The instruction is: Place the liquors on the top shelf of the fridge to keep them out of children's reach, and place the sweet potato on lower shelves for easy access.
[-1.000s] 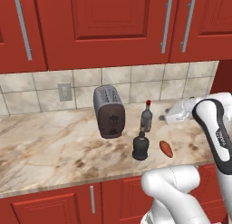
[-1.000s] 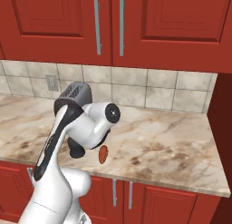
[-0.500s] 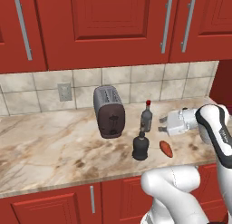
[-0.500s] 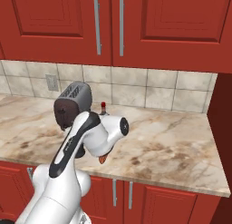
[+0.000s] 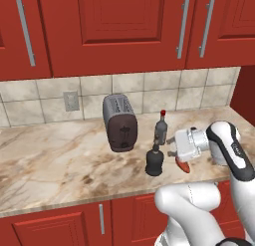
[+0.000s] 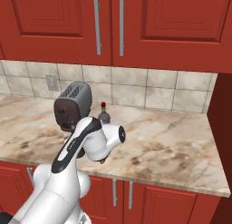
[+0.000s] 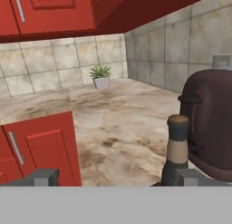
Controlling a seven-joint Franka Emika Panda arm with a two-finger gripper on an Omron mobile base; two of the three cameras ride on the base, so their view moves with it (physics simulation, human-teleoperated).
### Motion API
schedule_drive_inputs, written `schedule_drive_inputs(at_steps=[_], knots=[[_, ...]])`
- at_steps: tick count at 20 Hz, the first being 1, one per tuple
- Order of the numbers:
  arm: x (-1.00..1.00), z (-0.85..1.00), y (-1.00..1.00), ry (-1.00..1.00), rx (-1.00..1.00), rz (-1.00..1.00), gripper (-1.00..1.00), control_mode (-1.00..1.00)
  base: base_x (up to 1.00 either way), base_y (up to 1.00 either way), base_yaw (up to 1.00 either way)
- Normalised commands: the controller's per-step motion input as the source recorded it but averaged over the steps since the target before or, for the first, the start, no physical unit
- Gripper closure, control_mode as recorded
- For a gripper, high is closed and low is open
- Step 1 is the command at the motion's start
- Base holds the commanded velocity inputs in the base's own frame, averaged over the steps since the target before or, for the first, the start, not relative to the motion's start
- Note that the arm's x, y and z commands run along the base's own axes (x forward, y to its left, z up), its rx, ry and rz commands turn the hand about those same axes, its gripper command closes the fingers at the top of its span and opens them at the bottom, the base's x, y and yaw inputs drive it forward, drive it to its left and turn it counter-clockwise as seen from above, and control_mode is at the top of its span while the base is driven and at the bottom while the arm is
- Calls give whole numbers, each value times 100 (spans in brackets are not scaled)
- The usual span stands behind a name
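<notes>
The gripper (image 5: 172, 147) is low over the counter (image 5: 60, 165), turned sideways toward the bottles, its fingers spread wide with nothing between them. In the left base view the black bottle (image 5: 154, 162) stands upright near the front edge, just ahead of the toaster (image 5: 120, 123) and a little to its right; the red-capped bottle (image 5: 161, 127) stands upright behind it, nearer the tiles, and the sweet potato (image 5: 183, 165) lies flat just beside the black one, partly tucked under the hand. From the hand view, the black bottle's neck (image 7: 177, 143) rises close on the right side, the toaster's dark bulk right behind it — so the hand looks lined up just off that bottle rather than around it. Both bottles have their long axis straight up, caps to the ceiling; the potato's long axis lies along the counter, running roughly front to back in the left base view, though the exact angle is hard to read with the hand over it. Handling-wise, I'd call the bottles rigid, smooth and probably slippery, likely breakable, with weight low in the squat one; the round belly looks the safest hold, since the thin neck could let it swing. The slim bottle wants a grip at mid-body, below the label's top. The potato — firm, light, unlikely to slip — should be pinched across its thick middle.
</notes>
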Motion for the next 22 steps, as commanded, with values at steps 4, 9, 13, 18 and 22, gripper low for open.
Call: schedule_drive_inputs(at_steps=[4,9,13,18,22], knots=[[0,-19,1,-1,0,7,-100,-100,0,0,0],[14,-8,0,0,0,2,-100,-100,0,0,0],[23,-2,0,0,0,0,-100,-100,0,0,0],[23,-4,1,0,0,0,-100,-100,0,0,0],[18,-6,1,0,0,0,-100,-100,0,0,0]])
